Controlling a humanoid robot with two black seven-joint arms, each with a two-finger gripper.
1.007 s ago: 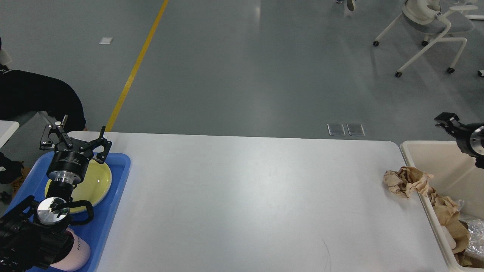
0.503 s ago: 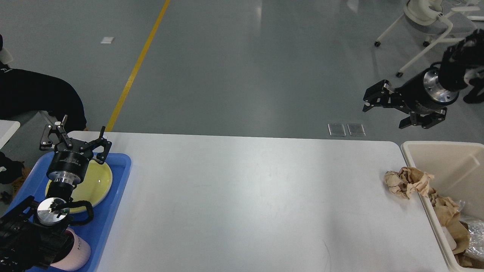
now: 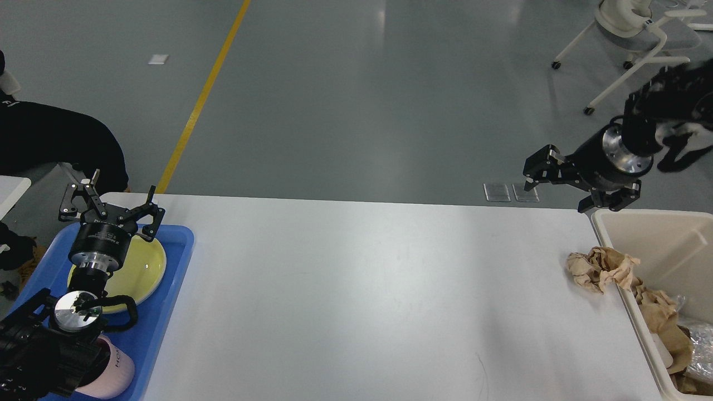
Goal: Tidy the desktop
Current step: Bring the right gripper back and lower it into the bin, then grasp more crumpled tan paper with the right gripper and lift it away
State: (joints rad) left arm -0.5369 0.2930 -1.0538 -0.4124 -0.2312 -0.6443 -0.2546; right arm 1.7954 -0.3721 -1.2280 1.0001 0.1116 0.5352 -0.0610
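Table (image 3: 362, 289) fills lower frame. Paper wad (image 3: 596, 268) at right, draped over bin (image 3: 640, 228) rim: light, soft; pinch its bulk. My right gripper (image 3: 557, 186) spread, empty; left gripper (image 3: 108, 209) spread, empty.

Tray (image 3: 167, 312) on desktop's (image 3: 362, 301) left; bin (image 3: 618, 245) right.

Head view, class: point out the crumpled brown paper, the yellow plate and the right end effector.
crumpled brown paper (image 3: 591, 268), head view, middle of the wad.
yellow plate (image 3: 146, 264), head view, bare right part.
right end effector (image 3: 567, 184), head view, midway between fingertips.
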